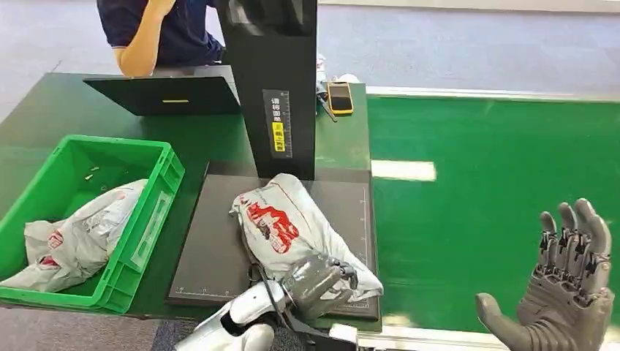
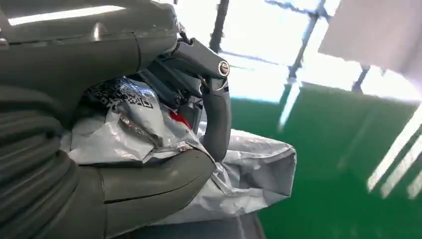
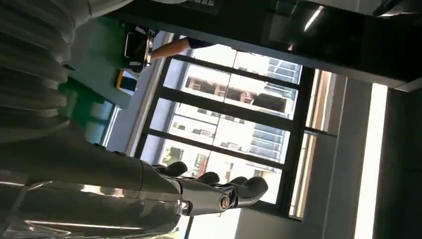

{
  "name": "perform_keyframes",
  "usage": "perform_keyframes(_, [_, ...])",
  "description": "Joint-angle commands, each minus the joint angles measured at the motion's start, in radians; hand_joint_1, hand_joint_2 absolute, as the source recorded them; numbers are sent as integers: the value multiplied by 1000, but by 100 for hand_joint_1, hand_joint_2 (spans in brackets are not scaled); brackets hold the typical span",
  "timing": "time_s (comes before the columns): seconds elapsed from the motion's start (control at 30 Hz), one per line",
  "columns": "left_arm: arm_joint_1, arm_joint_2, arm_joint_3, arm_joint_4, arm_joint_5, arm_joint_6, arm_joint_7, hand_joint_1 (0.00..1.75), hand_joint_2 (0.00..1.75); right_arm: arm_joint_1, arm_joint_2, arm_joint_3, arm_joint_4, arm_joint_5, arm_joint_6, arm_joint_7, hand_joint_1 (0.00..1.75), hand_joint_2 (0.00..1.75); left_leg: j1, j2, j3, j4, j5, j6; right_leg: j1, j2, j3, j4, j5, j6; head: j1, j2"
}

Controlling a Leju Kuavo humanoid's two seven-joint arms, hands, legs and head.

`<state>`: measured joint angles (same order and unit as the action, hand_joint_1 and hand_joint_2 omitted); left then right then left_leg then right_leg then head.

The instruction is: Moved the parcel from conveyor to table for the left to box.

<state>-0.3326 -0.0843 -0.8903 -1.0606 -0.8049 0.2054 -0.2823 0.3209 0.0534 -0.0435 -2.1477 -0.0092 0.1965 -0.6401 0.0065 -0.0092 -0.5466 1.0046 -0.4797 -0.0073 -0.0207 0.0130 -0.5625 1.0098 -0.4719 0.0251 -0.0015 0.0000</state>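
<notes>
The left hand (image 1: 322, 281) grips the near end of the parcel (image 1: 281, 223), a soft, crinkly, likely slippery grey bag lying on the bench's black mat (image 1: 212, 256); best bunch it. The right hand (image 1: 566, 300) hangs spread, holding nothing

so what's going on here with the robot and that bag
The robot's left hand grips a grey parcel with red print, lying on the dark mat on the green table. Its right hand is open, raised over the green conveyor, holding nothing. A green crate to the left already holds another grey parcel. A person sits behind the table.
</notes>
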Motion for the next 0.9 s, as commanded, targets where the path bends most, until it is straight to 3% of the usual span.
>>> perform_keyframes(0.03, [82,115,243,-367,4,45,24,175,175,30,43,-59,2,-8,-5,8,0,175,2,5,0,-2,0,-1,3,2,-1,-2,2,-4,0,0])
perform_keyframes(0.2, [94,96,252,-355,-11,76,14,175,175,29,49,-64,2,-10,-6,10,0,175,1,2,1,-2,1,0,2,-1,1,-2,1,-3,0,0])
perform_keyframes(0.4, [241,142,380,-689,-31,251,-12,175,175,78,77,-90,-32,-20,4,19,0,175,1,4,-1,0,-1,-1,1,2,-2,1,0,-2,0,0])
perform_keyframes(0.63, [413,132,504,-984,-55,493,-102,175,175,159,119,-117,-97,-19,40,18,0,175,1,4,0,-1,-2,-1,2,2,-1,0,-2,-3,0,0])
perform_keyframes(0.67, [458,64,573,-1062,-30,493,-222,175,175,155,118,-113,-92,-20,46,20,0,175,1,4,-1,-1,-2,-1,1,2,-2,0,-2,-3,0,0])
perform_keyframes(0.9, [529,-34,680,-1168,47,493,-416,175,175,114,94,-96,-53,-34,30,30,0,175,2,4,-1,-1,-2,0,2,1,-1,-1,-2,-3,0,0])
